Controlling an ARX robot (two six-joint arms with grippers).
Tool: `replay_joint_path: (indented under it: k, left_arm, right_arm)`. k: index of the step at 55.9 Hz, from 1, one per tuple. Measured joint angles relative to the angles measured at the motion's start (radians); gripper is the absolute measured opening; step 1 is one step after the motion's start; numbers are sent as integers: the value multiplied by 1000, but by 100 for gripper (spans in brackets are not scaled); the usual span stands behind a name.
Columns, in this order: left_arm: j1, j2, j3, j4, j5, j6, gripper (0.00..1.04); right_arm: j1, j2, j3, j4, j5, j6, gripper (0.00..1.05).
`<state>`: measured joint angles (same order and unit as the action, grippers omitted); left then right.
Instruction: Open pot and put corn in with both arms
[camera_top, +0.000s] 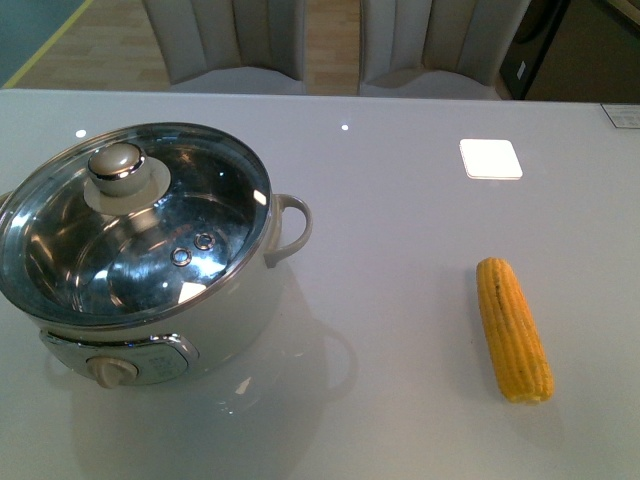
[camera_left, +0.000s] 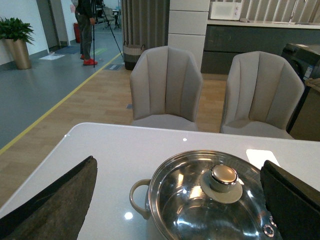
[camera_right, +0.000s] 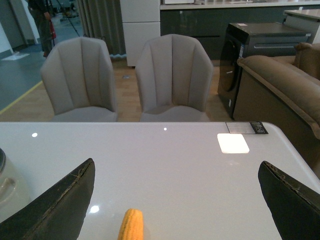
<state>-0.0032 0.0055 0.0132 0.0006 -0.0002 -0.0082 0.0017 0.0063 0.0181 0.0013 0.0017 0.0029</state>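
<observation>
Now | pot (camera_top: 150, 300) lidded, on table (camera_top: 400, 220); corn (camera_top: 513, 328) lying well apart, toward robot's right | left gripper (camera_left: 178, 162) wide, facing pot; right gripper (camera_right: 176, 164) wide, facing corn

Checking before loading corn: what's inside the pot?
Through the glass lid, the steel bowl looks empty. Reflections and the knob hide parts of its floor.
</observation>
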Motion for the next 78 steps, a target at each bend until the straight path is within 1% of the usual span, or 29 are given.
replay_joint_path:
  k: [53, 54, 56, 59, 61, 64, 71, 78]
  left_arm:
    - [0, 0, 0, 0, 0, 0, 98]
    - [-2, 4, 2, -6, -11, -7, 98]
    - [-21, 33, 29, -82, -79, -41, 98]
    - [-79, 151, 104, -269, -228, -134, 98]
    - [-100, 196, 123, -329, -269, -171, 98]
    - [-130, 235, 127, -373, -315, -211, 98]
    - [-161, 277, 137, -358, -337, -252, 98]
    - [-136, 403, 159, -229, -285, -231, 98]
  right_arm:
    - [0, 0, 0, 0, 0, 0, 96]
    - [0, 0, 0, 0, 0, 0, 96]
    - [0, 0, 0, 0, 0, 0, 96]
    - [0, 0, 0, 0, 1, 0, 96]
    - [0, -1, 0, 0, 0, 0, 96]
    - [0, -1, 0, 0, 0, 0, 96]
    - [0, -1, 0, 0, 0, 0, 96]
    - [0, -1, 0, 0, 0, 0, 96]
